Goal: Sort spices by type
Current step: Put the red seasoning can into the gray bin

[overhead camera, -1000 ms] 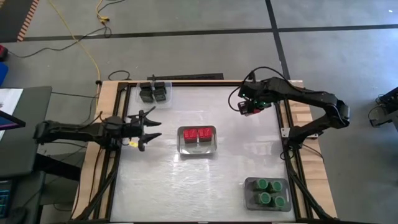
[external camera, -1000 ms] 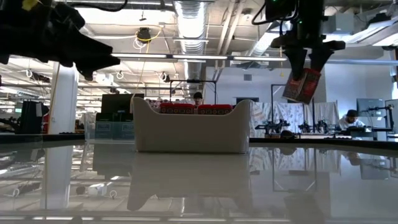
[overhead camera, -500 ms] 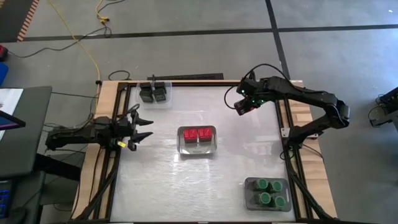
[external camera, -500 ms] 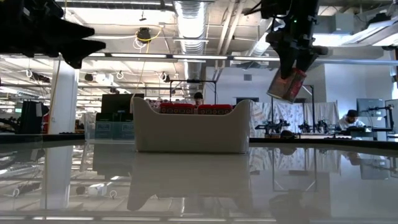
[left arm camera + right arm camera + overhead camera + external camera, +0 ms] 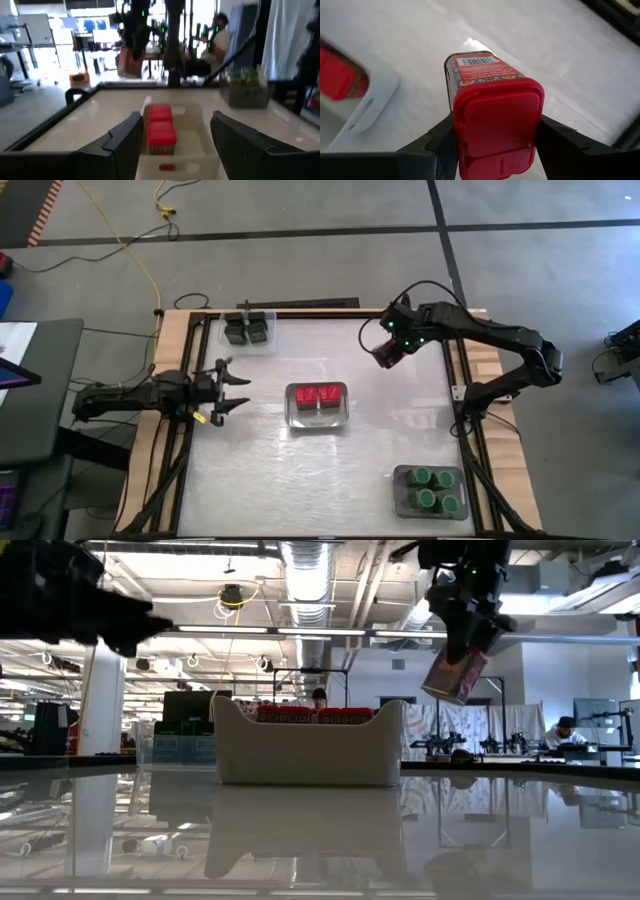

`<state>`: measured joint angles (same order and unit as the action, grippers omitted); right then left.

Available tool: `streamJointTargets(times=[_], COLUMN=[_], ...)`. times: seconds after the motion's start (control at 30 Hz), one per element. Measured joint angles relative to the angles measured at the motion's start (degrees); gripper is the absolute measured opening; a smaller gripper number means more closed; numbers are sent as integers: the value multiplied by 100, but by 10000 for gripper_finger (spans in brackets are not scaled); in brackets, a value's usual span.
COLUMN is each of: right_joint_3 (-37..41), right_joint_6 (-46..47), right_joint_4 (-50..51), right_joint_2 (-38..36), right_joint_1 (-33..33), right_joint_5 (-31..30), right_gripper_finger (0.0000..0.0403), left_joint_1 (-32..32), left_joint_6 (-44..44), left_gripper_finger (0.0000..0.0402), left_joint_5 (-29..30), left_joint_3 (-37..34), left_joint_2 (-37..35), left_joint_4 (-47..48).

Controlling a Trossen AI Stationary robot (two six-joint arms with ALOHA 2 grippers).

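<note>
My right gripper (image 5: pixel 386 354) hangs over the table's far right part, shut on a red square-capped spice container (image 5: pixel 455 675). A white tray (image 5: pixel 317 418) in the middle holds two red-capped spices (image 5: pixel 161 132). Black spices (image 5: pixel 247 330) sit in a tray at the far left, and green-capped ones (image 5: pixel 430 489) in a tray at the near right. My left gripper (image 5: pixel 243 391) stands open and level at the table's left edge, pointing at the middle tray with nothing between its fingers. My right gripper pinches the container's red cap (image 5: pixel 497 120) by two opposite sides between its two fingers (image 5: pixel 442 142). The fingers come steeply from above. The container hangs below them, tilted, with its barcode end (image 5: pixel 472 62) lowest and clear of the table.
Bare table lies between the three trays. The table's wooden and black frame (image 5: pixel 172 430) runs along the left and right edges. Beyond the far edge the low view shows a workshop with a person (image 5: pixel 318 697) in the distance.
My left gripper has drawn back toward the table's left edge and sunk a little, still open. My right gripper has rolled its wrist and shifted slightly toward the middle tray. The red-capped container has swung from nearly upright to tilted.
</note>
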<state>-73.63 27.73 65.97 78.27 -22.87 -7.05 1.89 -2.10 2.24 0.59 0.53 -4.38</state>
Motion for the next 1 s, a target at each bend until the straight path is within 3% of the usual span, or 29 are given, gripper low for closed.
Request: streamJointTargets(times=[0.3,0.53,0.73,1.0], right_joint_3=[0,-409,-1458,-3478], right_joint_6=[-1021,-1515,-1730,-1925], right_joint_4=[-1260,-1882,-1752,-643], right_joint_2=[-1,74,612,2129], right_joint_1=[293,861,1611,2430], right_joint_5=[703,735,669,423], right_gripper_finger=[240,240,240,240], left_joint_1=[0,0,0,0], left_joint_6=[-38,-28,-28,-28], left_gripper_finger=[222,222,222,222], left_joint_5=[-20,-22,-22,-20], left_joint_3=[-10,-12,-17,-19], left_joint_2=[35,38,38,38], left_joint_4=[238,244,245,249])
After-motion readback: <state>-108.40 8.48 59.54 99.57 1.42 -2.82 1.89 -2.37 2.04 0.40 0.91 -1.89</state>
